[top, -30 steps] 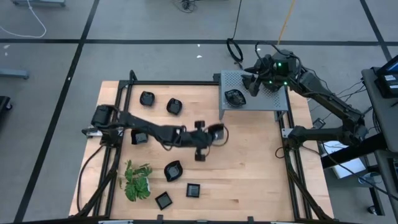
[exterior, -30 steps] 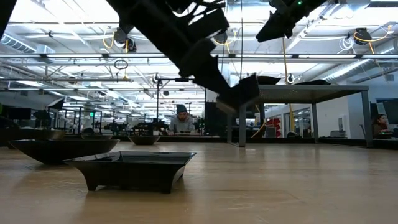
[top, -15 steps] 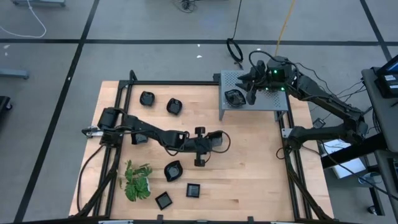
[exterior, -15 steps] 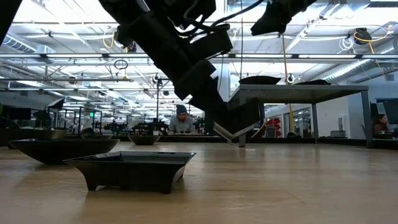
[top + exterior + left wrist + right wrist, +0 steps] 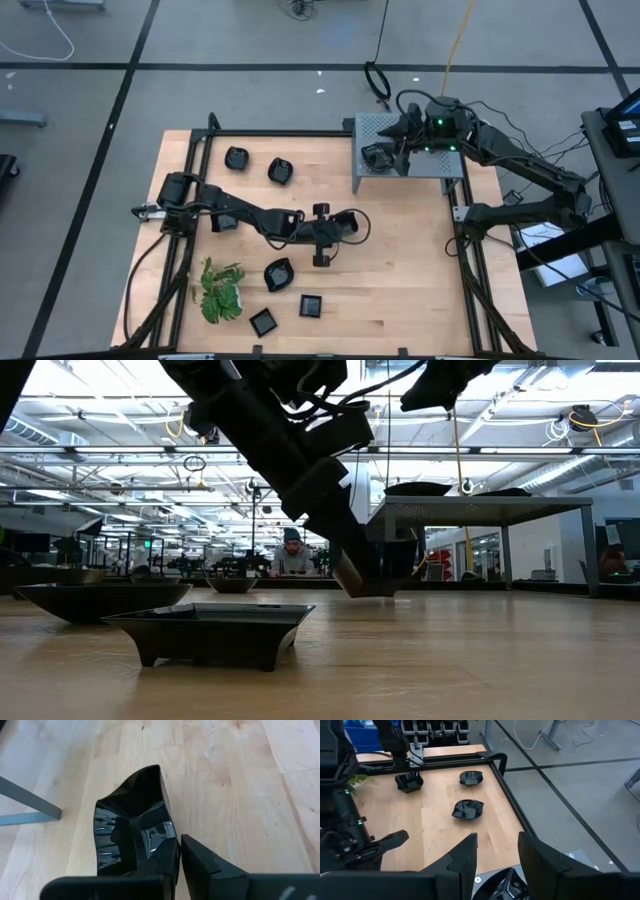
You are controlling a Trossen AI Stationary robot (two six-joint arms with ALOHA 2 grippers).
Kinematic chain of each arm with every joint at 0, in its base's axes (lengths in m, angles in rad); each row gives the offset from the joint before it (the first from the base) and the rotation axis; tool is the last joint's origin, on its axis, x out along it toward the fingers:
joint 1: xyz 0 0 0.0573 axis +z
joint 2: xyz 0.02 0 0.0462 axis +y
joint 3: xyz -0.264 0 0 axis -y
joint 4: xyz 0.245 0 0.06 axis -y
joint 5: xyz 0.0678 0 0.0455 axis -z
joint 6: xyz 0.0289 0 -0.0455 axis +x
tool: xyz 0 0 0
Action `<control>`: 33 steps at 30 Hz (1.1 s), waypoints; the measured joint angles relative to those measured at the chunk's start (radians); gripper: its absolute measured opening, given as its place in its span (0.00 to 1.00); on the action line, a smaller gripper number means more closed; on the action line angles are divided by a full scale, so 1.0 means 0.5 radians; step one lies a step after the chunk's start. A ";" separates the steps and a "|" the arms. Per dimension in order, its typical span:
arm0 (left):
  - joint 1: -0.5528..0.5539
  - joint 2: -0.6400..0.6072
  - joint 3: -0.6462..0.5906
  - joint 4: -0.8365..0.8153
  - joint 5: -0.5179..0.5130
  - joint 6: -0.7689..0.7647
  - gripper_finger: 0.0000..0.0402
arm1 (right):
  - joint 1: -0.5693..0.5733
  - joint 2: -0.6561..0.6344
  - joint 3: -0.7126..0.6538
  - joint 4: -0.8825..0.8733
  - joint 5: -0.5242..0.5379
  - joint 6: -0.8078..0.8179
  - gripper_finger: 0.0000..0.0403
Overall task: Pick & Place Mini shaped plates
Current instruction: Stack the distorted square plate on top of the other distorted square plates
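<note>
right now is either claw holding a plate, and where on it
The left claw pinches a black plate by its rim, set down on the table. The right claw is open over the shelf, holding nothing.

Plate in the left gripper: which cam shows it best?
Left wrist view: the plate is large, left of centre, its rim pinched by the left gripper on the wood. High view shows a dark speck; low view, an edge-on silhouette; right wrist view misses it.

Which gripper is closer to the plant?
Left. The left gripper is at mid-table, holding a small black plate, across bare wood from the green plant by the near-left corner. The right gripper hovers over the grey raised platform, at the far right.
</note>
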 joint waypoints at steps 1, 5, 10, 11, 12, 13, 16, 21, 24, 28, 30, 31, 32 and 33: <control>0.000 0.000 0.000 0.003 0.000 0.000 0.08 | 0.007 0.000 0.000 -0.005 0.000 -0.001 0.32; 0.000 0.000 0.000 0.013 -0.001 -0.001 0.12 | 0.033 0.000 0.000 -0.032 0.001 -0.002 0.32; -0.003 -0.005 0.000 0.014 -0.009 -0.072 0.23 | 0.068 0.000 0.000 -0.100 0.000 -0.003 0.32; -0.002 -0.008 0.000 0.013 -0.023 -0.076 0.26 | 0.076 -0.001 0.000 -0.124 0.001 -0.002 0.32; -0.005 -0.023 0.000 -0.003 -0.033 -0.076 0.28 | 0.087 -0.001 0.000 -0.146 0.001 -0.002 0.32; -0.006 -0.045 -0.001 -0.020 -0.046 -0.072 0.31 | 0.101 0.000 0.000 -0.171 0.001 -0.002 0.32; -0.006 -0.155 0.000 -0.069 -0.109 -0.036 0.37 | 0.160 0.000 0.000 -0.249 0.000 0.031 0.32; -0.006 -0.438 0.000 -0.206 -0.322 -0.064 0.43 | 0.299 0.014 -0.166 -0.127 -0.004 0.163 0.32; -0.006 -0.636 0.002 -0.276 -0.518 -0.083 0.43 | 0.395 0.014 -0.413 0.151 -0.006 0.272 0.32; -0.006 -0.867 0.002 -0.277 -0.783 -0.082 0.43 | 0.505 0.017 -0.791 0.631 -0.007 0.370 0.32; -0.006 -0.969 0.002 -0.256 -0.888 -0.082 0.43 | 0.561 0.016 -0.974 0.890 -0.027 0.370 0.32; -0.006 -1.016 0.002 -0.260 -0.933 -0.082 0.43 | 0.585 0.015 -1.064 1.006 -0.061 0.349 0.32; -0.006 -1.057 0.002 -0.262 -0.971 -0.083 0.43 | 0.612 0.015 -1.152 1.111 -0.089 0.325 0.32; -0.006 -1.088 0.002 -0.260 -0.999 -0.084 0.43 | 0.637 0.016 -1.239 1.215 -0.114 0.307 0.32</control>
